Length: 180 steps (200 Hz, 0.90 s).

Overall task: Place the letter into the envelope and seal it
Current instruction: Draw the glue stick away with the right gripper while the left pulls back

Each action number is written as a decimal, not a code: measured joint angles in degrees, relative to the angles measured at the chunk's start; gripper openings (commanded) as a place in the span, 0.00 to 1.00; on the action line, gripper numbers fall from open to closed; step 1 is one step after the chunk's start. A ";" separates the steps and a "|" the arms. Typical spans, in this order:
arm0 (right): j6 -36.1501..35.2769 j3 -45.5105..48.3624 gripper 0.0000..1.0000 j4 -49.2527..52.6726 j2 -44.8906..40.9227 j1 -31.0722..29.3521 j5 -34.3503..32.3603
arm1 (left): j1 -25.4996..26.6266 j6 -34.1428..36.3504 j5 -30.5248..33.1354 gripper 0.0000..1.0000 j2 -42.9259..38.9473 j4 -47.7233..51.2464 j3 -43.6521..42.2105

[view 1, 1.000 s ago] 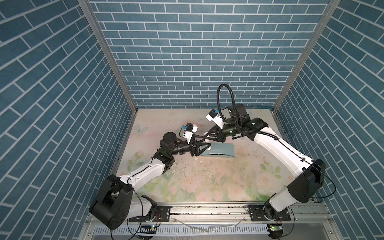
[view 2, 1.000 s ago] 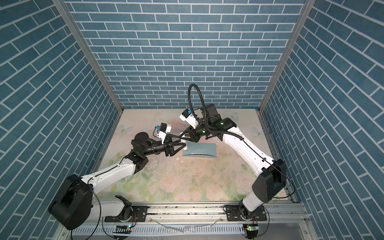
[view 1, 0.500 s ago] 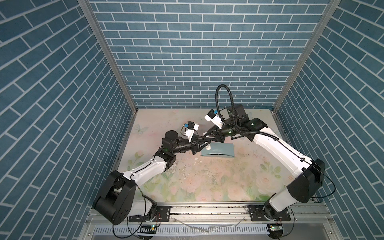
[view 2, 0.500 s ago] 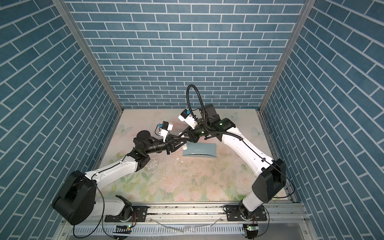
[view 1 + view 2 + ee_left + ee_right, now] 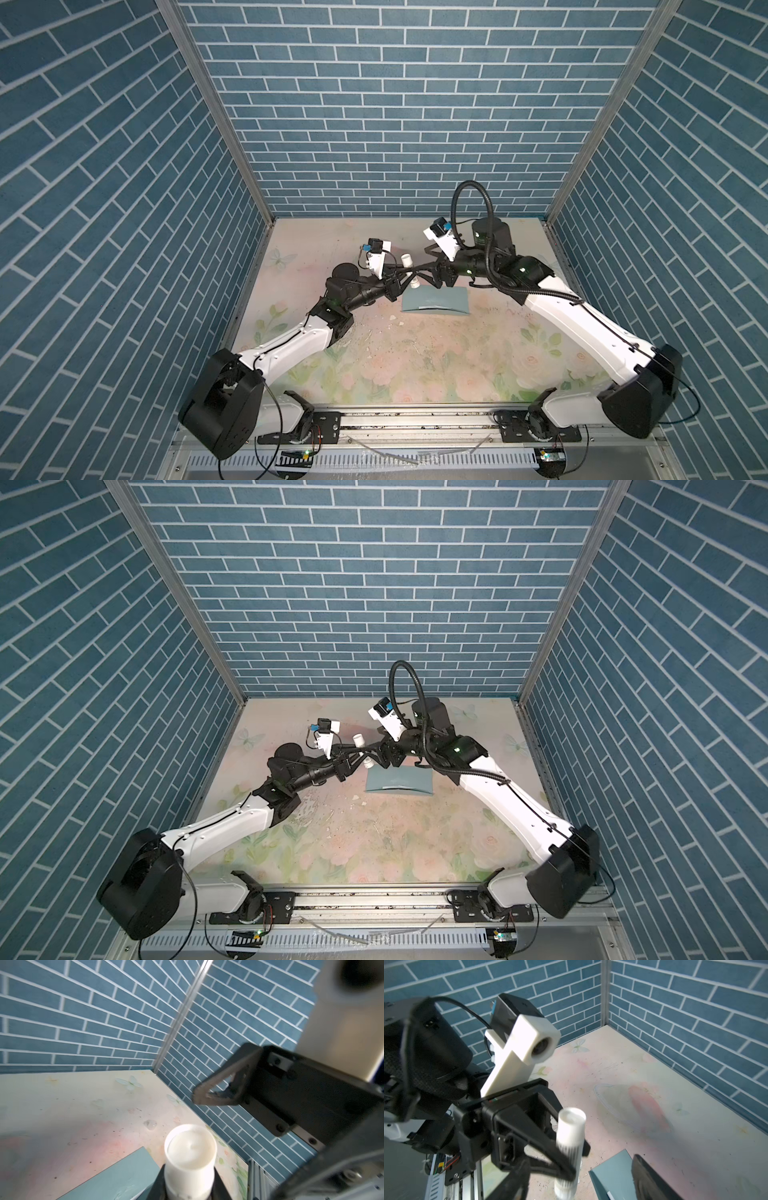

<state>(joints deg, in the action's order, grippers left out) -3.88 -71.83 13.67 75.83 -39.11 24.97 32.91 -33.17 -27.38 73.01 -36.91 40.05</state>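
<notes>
Since the envelope (image 5: 436, 300) is thin, limp paper lying flat on the table (image 5: 415, 357), it is probably best pinned at an edge, not pinched mid-sheet. Over its far left corner the left gripper (image 5: 410, 274) clamps a white tube (image 5: 570, 1136), light, rigid and likely slick. Beside it, the right gripper (image 5: 428, 268) gapes wide and empty. One envelope, one tube; the letter isn't visible.

Left gripper (image 5: 409, 274) clamped narrow, right gripper (image 5: 423, 265) spread wide, facing each other
</notes>
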 measured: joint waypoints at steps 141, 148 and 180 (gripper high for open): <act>-11.02 28.35 0.60 -56.70 3.67 -8.85 -14.01 | 1.27 -22.93 22.47 0.00 -2.93 2.51 0.42; -11.43 28.35 0.58 -58.25 4.46 -9.29 -14.82 | 1.27 -23.19 22.47 0.00 -2.93 2.32 0.42; -12.85 28.35 0.51 -62.69 7.39 -10.54 -17.33 | 1.36 -24.20 22.49 0.00 -2.91 1.88 0.42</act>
<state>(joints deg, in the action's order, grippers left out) -16.73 -43.48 -49.01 83.22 -49.65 7.64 34.26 -57.36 -4.89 70.11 -35.03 40.47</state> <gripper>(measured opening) 0.540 0.276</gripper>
